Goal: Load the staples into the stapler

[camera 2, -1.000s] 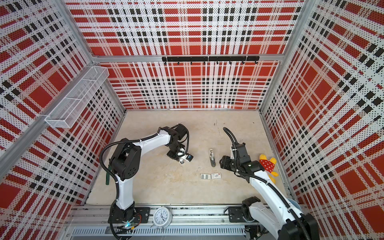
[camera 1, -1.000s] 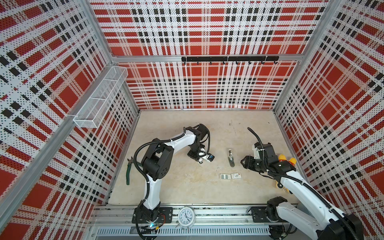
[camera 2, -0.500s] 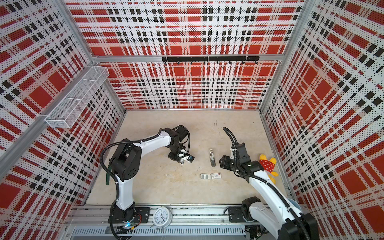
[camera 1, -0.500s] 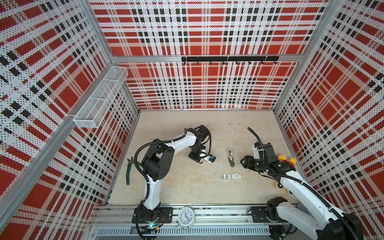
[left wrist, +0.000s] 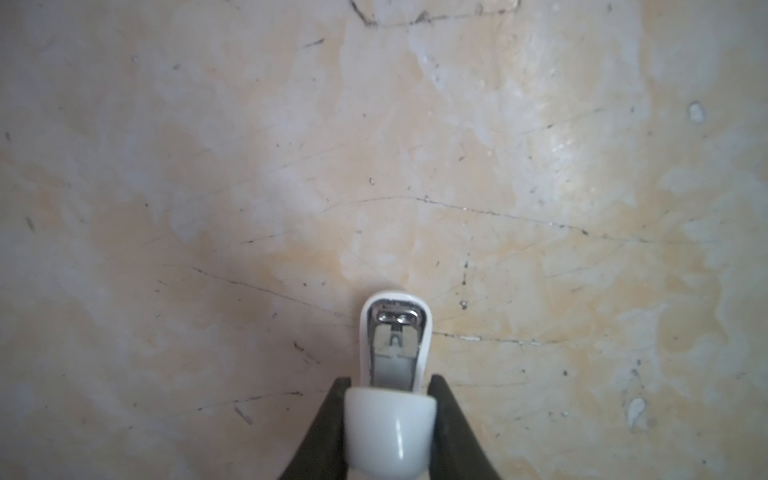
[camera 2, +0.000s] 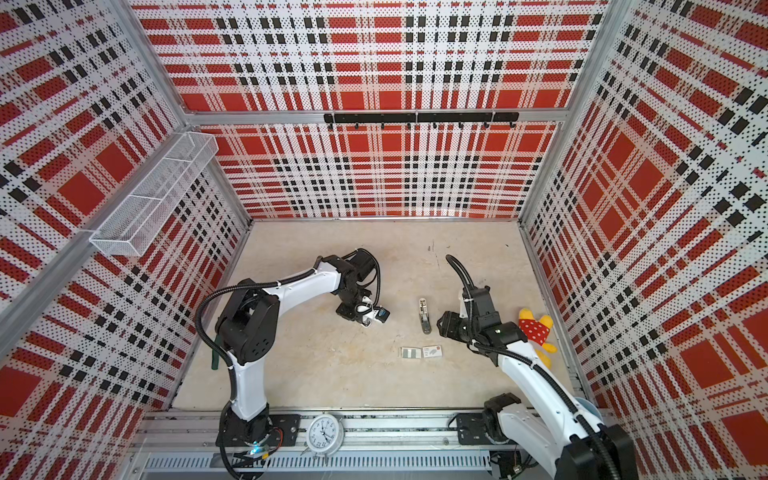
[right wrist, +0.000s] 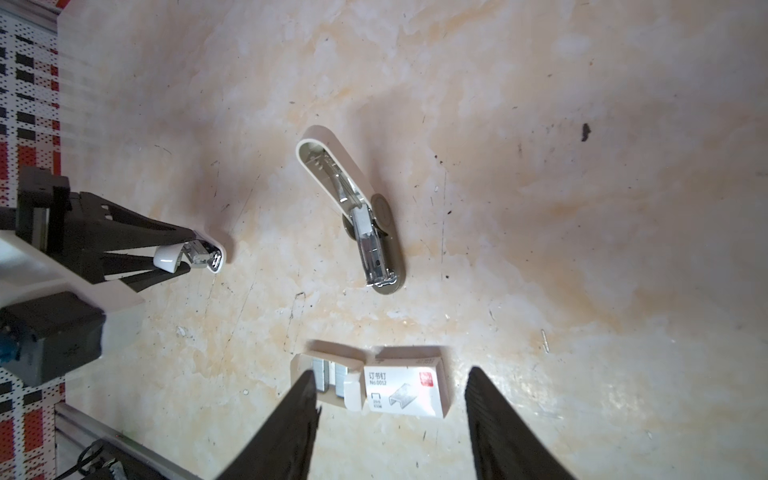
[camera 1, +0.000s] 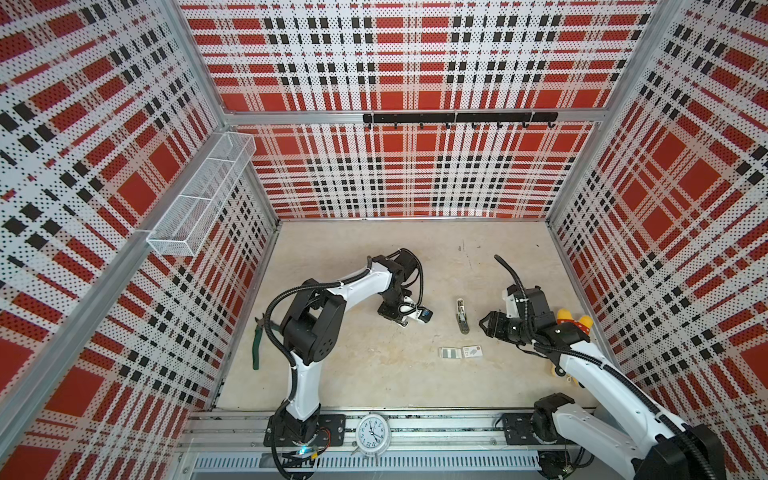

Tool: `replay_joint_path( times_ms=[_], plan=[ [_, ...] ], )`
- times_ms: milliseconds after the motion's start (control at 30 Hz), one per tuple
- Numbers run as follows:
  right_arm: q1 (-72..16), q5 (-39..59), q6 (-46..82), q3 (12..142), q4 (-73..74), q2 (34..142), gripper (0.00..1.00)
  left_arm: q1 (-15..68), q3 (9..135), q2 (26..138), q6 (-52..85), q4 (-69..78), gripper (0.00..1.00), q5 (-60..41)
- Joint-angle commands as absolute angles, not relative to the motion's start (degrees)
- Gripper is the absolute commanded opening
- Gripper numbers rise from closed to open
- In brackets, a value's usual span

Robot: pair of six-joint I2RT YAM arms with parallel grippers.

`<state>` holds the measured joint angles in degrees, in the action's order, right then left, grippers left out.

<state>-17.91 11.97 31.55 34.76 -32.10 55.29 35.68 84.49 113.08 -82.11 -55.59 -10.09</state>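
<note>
**Inspector:** The enclosure?

**Clerk:** Perforated panels printed in red, black and white plaid on three sides. The beige tabletop [camera 1: 374, 374] is mottled and scratched.

**Inspector:** Nearest the front?

**Clerk:** A round white alarm clock [camera 1: 372, 434] on the aluminium rail. Beyond it is a small white cardboard tray [right wrist: 299, 361] holding the silver-grey metal staples [right wrist: 326, 370] in strips. The tray touches a printed white box sleeve [right wrist: 405, 390] that reads "订书钉 No.0012" and has a red mark at one corner.

**Inspector:** The right hand?

**Clerk:** The right gripper [right wrist: 390, 372] has its tapered black fingers wide apart with nothing between them. In the right wrist view the tips frame the tray and sleeve.

**Inspector:** Further back?

**Clerk:** A white-and-grey stapler [camera 1: 462, 316] lies flipped open. Its plastic lid is laid back and its bright metal magazine is exposed. To its left, the left gripper [left wrist: 390, 380] is clamped on both sides of a small white plastic stapler [left wrist: 395, 332], whose metal anvil plate shows. I cannot tell whether it touches the table.

**Inspector:** The margins?

**Clerk:** A yellow plush toy in a red dotted dress [camera 2: 536, 332] by the right wall and green-handled pliers [camera 1: 254, 353] by the left. Farthest are a white wire mesh basket [camera 1: 199, 199] on the left wall and a black hook rail [camera 1: 459, 118] on the back wall.
</note>
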Motion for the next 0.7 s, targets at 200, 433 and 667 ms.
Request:
replay_joint_path(
  times_ms=[200, 433, 667],
  plan=[
    [-17.77, 24.93, 32.97, 34.75, -21.07, 59.9, 0.57, 36.9, 89.64, 108.98, -69.64, -56.22, 0.13, -18.03],
    [-21.19, 31.14, 32.78, 38.38, -15.04, 68.75, 0.54, 40.63, 87.75, 104.75, -60.63, -51.63, 0.13, -17.64],
    [-23.28, 33.79, 34.72, 38.49, -8.61, 72.33, 0.48, 44.29, 86.24, 103.28, -57.26, -50.5, 0.12, -15.08]
  ],
)
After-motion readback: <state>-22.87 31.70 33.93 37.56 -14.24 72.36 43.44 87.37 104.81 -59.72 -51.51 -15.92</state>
